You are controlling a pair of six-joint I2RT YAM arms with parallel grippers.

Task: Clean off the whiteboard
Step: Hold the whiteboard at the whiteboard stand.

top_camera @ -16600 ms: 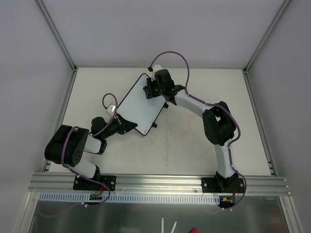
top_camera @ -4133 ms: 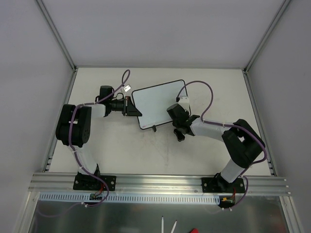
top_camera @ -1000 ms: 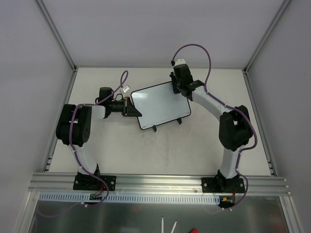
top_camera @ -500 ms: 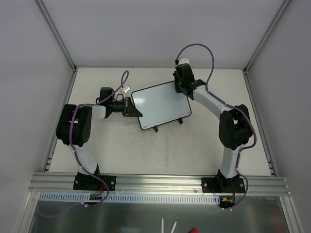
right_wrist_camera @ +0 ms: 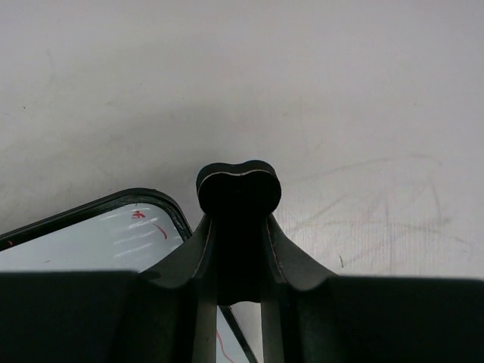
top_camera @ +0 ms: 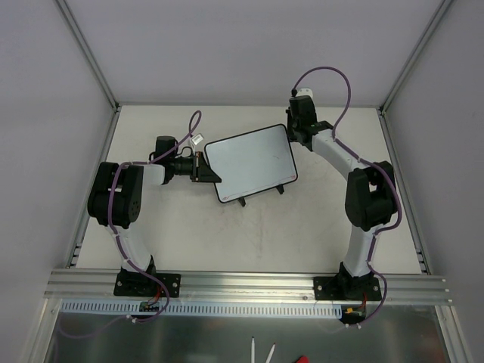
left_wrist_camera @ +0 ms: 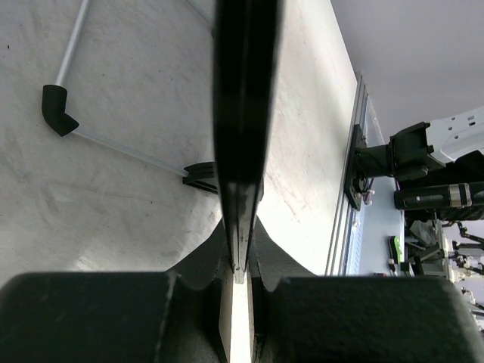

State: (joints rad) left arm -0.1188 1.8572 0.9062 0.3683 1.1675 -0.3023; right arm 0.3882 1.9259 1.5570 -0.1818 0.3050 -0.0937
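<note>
My left tool [top_camera: 203, 167] is clamped on the left edge of the whiteboard [top_camera: 250, 162], with the thin rim pinched between both fingers. The board lies face up over the desk [top_camera: 197, 234], its two feet on the near edge; I cannot tell whether it rests fully flat. My right tool [top_camera: 297, 130] sits just off the board's far right corner, closed on the small black eraser [right_wrist_camera: 238, 187], which pokes out between its fingers. Faint red marks [right_wrist_camera: 139, 215] show just inside that corner (the top view makes that corner look clean, so I trust the wrist camera here). I judge the step in hand is clearing that corner. I would carry the eraser over the rim, press it flat, and wipe in short overlapping strokes along the edge. The pressure should be light enough that the left tool's hold stops the board from sliding.
</note>
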